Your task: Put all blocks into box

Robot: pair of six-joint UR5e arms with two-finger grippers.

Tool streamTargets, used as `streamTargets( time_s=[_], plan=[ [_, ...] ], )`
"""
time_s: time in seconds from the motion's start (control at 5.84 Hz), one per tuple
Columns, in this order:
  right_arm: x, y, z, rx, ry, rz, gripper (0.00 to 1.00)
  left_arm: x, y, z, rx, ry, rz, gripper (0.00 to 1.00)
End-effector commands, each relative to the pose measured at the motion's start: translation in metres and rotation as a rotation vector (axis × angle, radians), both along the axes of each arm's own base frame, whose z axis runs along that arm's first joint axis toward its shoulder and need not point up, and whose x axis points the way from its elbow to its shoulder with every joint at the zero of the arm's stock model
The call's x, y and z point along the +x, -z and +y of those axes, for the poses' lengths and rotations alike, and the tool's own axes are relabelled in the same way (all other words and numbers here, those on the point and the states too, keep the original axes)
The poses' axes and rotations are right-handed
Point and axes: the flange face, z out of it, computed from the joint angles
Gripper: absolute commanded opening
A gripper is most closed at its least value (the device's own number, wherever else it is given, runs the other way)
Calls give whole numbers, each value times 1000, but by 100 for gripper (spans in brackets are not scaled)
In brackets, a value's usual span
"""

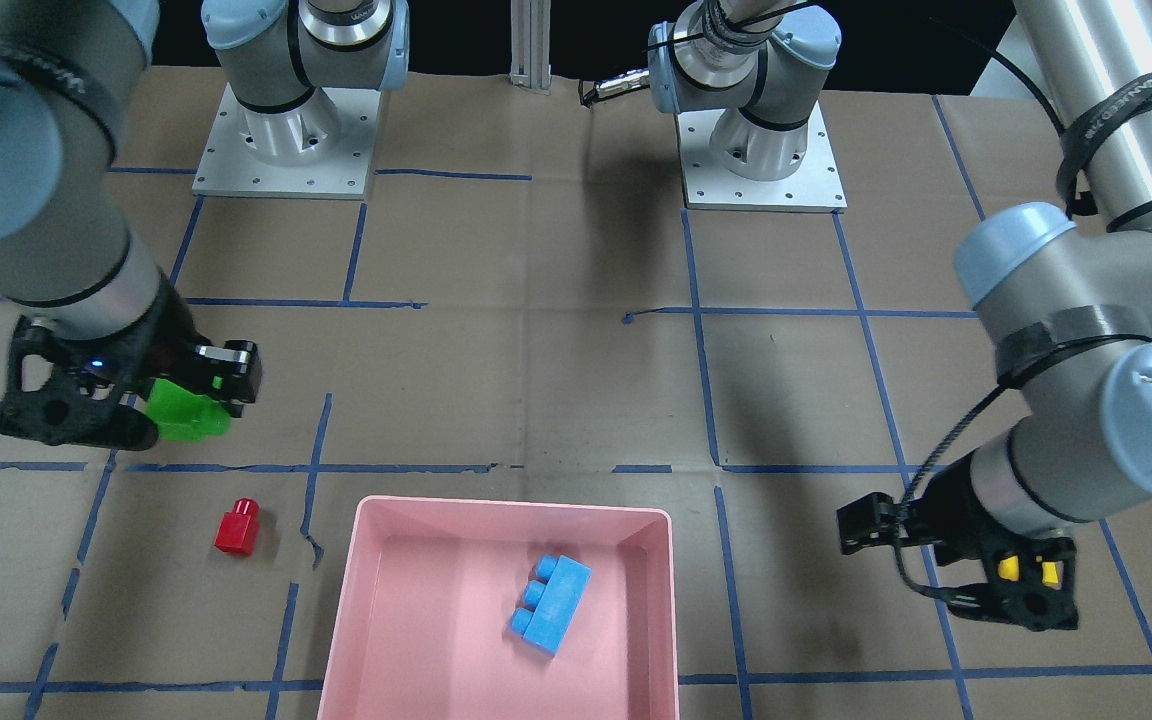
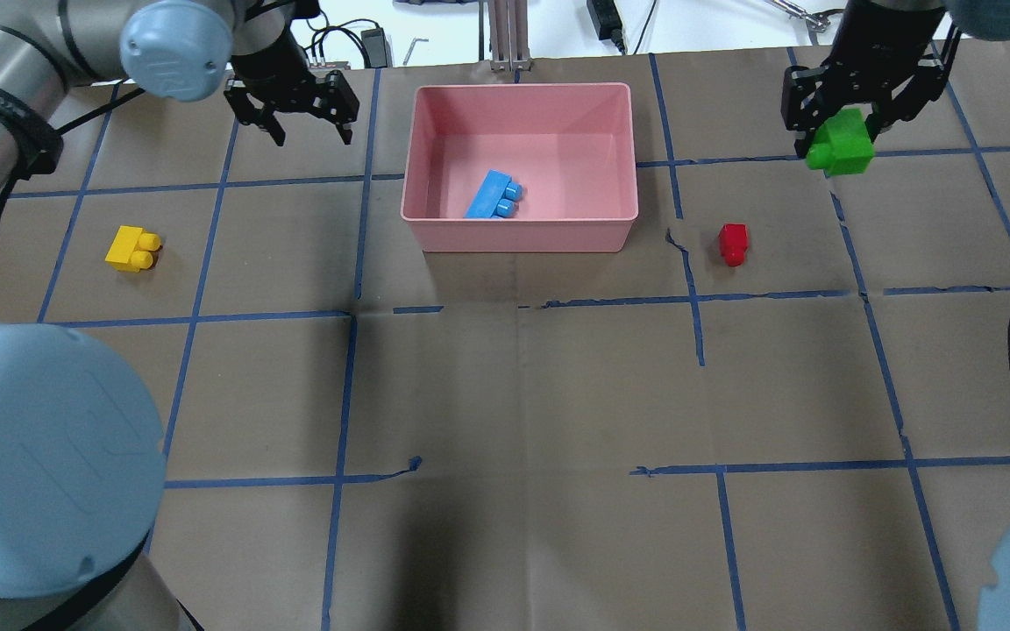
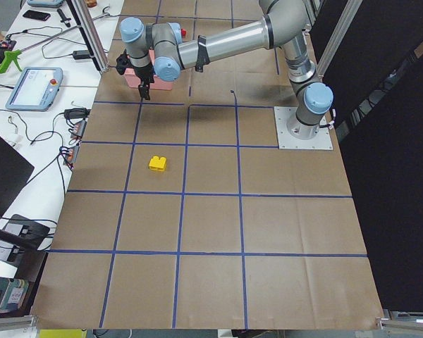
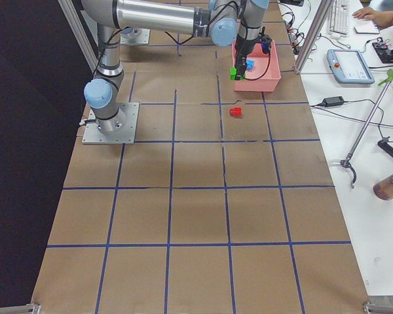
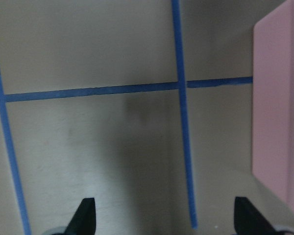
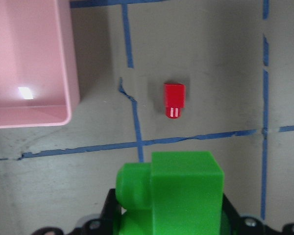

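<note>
**Green block pinched in your right gripper; the box lies to its left.**
Your right gripper (image 2: 840, 131) is clamped on the green block (image 6: 183, 196) and holds it off the table, studs turned toward the box (image 2: 522, 235). The box's near short wall faces the gripper, so a sideways carry to the left should clear it. The red block (image 2: 732, 243) lies on the table beside the box, a little farther from the robot than the gripper. The blue block (image 2: 494, 194) is already inside. Your left gripper (image 2: 312, 131) hangs spread and empty just beside the box's other end. The yellow block (image 2: 133, 249) lies on the table to its left, toward the robot, so it looks like that arm's job.
</note>
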Motion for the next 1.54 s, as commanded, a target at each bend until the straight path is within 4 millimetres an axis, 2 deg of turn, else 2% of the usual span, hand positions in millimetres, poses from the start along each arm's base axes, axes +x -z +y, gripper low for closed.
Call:
streamTargets(
  time_s=[0.0,0.17,0.34,0.51,0.68,1.03,1.2,1.37],
  plan=[
    [108,36,-7,-102,9,-72,52,96,21,16,33,26,6,99],
    [123,77,-30,-138,-20,-82,52,116,42,14,101,40,-140,96],
    [128,109,-53,-200,-76,-94,52,136,59,10,110,57,-150,94],
    [132,132,-68,-228,-82,-100,52,161,75,10,76,126,-159,94],
    [139,134,-79,-233,-77,-151,52,175,96,8,73,159,-160,94],
    [154,136,-96,-246,-88,-193,53,182,109,5,74,167,-164,94],
    [159,139,-95,-237,-92,-250,99,184,125,1,71,169,-173,95],
    [161,138,-95,-231,-73,-276,100,185,142,0,90,168,-167,95]
  ],
)
